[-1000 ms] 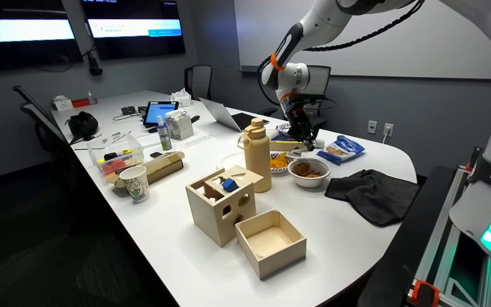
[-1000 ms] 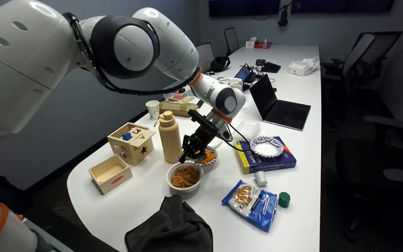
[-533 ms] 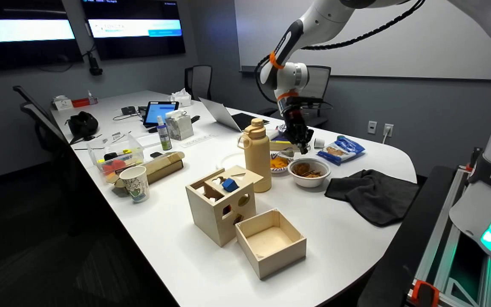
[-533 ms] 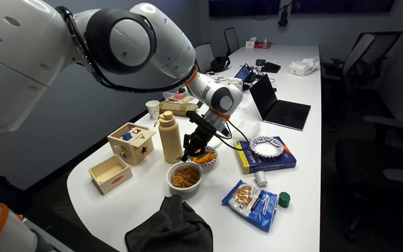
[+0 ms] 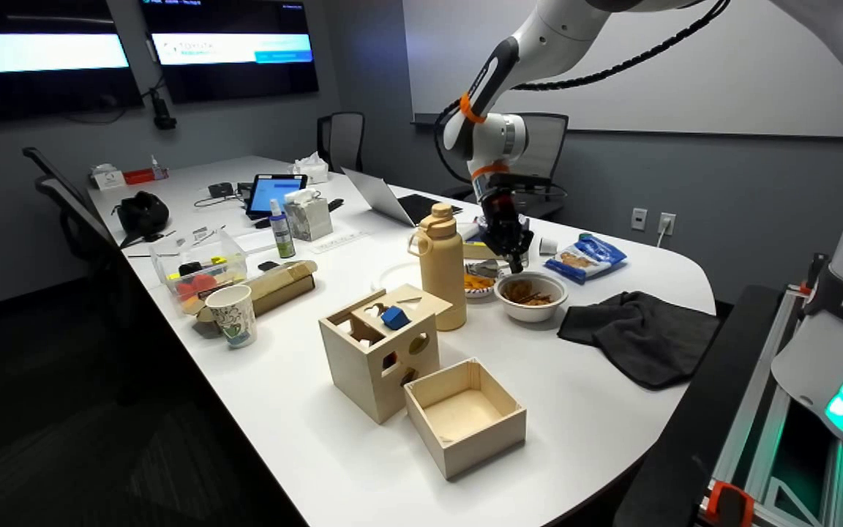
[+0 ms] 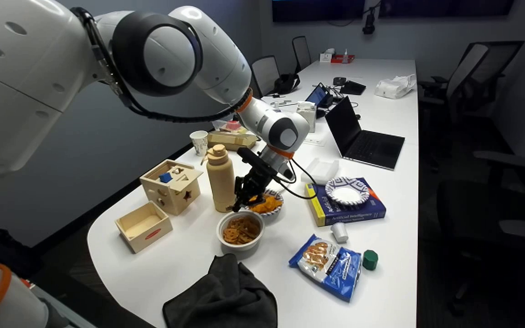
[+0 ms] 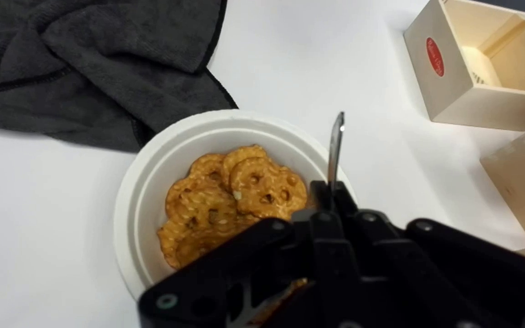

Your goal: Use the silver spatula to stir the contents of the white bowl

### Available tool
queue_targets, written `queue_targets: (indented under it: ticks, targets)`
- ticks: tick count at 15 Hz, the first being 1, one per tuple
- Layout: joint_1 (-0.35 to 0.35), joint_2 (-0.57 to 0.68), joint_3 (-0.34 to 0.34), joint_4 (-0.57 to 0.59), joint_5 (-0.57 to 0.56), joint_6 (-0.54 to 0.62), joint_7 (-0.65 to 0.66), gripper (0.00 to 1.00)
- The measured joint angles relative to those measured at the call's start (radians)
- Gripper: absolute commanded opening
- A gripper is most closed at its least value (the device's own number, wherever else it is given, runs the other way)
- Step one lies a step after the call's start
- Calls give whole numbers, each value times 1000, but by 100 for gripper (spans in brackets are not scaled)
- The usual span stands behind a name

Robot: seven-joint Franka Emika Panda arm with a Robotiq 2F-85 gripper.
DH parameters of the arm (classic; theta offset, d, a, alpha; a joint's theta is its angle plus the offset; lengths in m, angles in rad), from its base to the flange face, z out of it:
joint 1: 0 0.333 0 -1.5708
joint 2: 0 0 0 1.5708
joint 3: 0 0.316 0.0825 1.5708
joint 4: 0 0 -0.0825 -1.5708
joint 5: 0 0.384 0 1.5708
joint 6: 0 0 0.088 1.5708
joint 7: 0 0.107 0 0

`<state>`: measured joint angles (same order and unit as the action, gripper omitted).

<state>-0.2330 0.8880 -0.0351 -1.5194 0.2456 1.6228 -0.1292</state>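
The white bowl (image 5: pixel 531 313) stands on the table and shows in both exterior views (image 6: pixel 240 247) and in the wrist view (image 7: pixel 129 214). Its contents (image 7: pixel 262 187) are brown, round, holed cracker-like pieces, also seen in an exterior view (image 6: pixel 242 230). My gripper (image 7: pixel 331 193) is shut on the silver spatula (image 7: pixel 336 146), seen edge-on as a thin strip rising from the fingertips. In an exterior view a silver flat part of the spatula (image 5: pixel 486 268) sits over the patterned bowl. The fingertips (image 5: pixel 516 265) are just above the white bowl's rim, apart from the contents.
A patterned bowl of orange chips (image 6: pixel 269 212) stands beside the white bowl. A tan bottle (image 6: pixel 222 184), a wooden shape box (image 6: pixel 171 191) and an open wooden tray (image 6: pixel 146 232) stand nearby. A dark cloth (image 6: pixel 226 296), a blue snack bag (image 6: pixel 331 269) and a book (image 6: pixel 353 214) lie around.
My gripper has moved left and lower in an exterior view, nearer the white bowl's rim, with the spatula still held. The bowl and contents have not visibly moved.
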Motion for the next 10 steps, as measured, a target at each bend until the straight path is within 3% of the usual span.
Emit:
queue_targets:
  ticks: [10]
  targets:
    - [2,2,20,-6,1,40,-14,1]
